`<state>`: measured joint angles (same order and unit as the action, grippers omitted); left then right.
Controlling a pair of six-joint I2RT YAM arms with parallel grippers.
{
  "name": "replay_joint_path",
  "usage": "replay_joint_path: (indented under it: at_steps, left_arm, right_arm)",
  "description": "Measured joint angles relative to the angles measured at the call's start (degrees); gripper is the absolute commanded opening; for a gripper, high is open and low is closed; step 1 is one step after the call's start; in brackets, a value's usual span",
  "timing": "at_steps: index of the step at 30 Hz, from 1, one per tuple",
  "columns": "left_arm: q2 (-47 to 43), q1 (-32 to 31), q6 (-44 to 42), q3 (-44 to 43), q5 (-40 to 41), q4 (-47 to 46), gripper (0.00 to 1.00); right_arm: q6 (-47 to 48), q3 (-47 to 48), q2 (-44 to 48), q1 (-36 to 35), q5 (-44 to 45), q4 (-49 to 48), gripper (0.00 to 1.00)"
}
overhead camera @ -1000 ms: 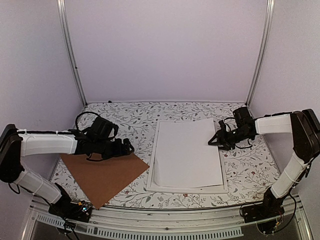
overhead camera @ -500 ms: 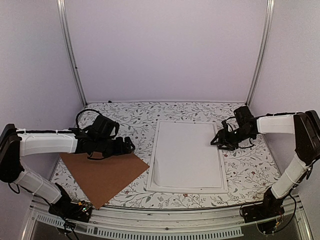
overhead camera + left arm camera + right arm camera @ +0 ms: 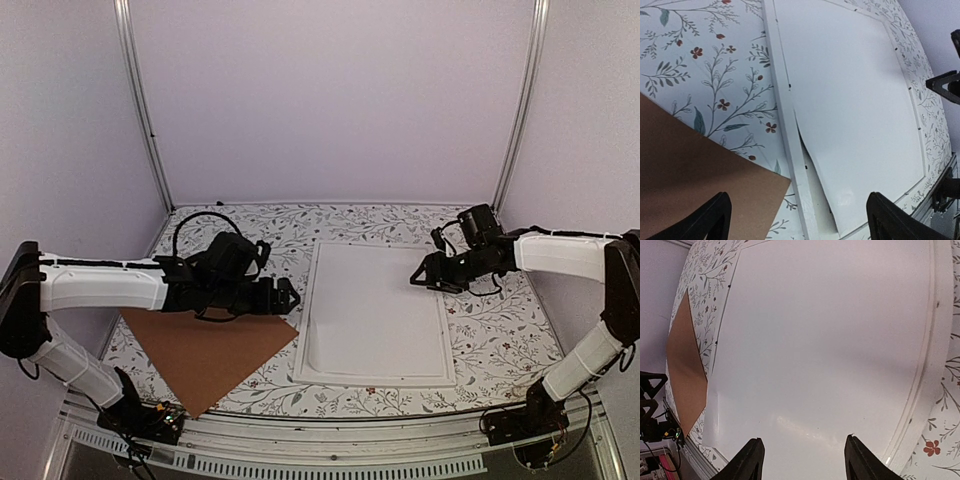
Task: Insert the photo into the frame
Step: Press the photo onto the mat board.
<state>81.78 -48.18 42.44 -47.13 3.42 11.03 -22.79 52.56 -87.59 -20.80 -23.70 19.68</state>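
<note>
White cloth printed with leafy sprigs and small red flowers covers the worktop (image 3: pixel 500 330). Pale lilac panels wall it on three sides, with a metal post (image 3: pixel 140 110) rising from each far corner.

The frame (image 3: pixel 375 381) lies flat, right of centre, its long sides running from the near edge towards the far edge. The photo (image 3: pixel 375 310) lies inside it and shows only a plain white side. Towards the near-left corner of the frame, the sheet's edge bows up beside the left rail rather than lying flat.

A brown backing board (image 3: pixel 205 350) lies turned at an angle by the near-left corner of the worktop. Its right corner reaches the frame's left rail.

The left gripper (image 3: pixel 285 297) hangs just left of the frame, over the gap between board and rail. Its jaws are spread wide and hold nothing. The right gripper (image 3: pixel 418 277) hovers over the far-right part of the photo, near the frame's right rail. Its jaws are also apart and empty.
</note>
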Motion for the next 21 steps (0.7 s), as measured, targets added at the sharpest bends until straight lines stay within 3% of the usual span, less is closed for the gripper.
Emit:
replay_joint_path:
  at_steps: [6, 13, 21]
  left_arm:
    - [6.88, -7.15, -0.48, -4.52, -0.15, -2.03, 0.94]
    - [15.12, -14.95, -1.73, -11.23, 0.00, -2.51, 0.92]
    - [22.25, -17.16, -2.40, -15.82, -0.31, -2.43, 0.91]
  right_arm:
    - [-0.37, -0.09, -0.02, -6.51, -0.59, -3.15, 0.58]
    - [-1.09, -2.38, -2.14, -7.28, -1.33, -6.64, 0.56]
    - [-1.66, -4.46, -5.99, -7.28, -1.90, -7.78, 0.56]
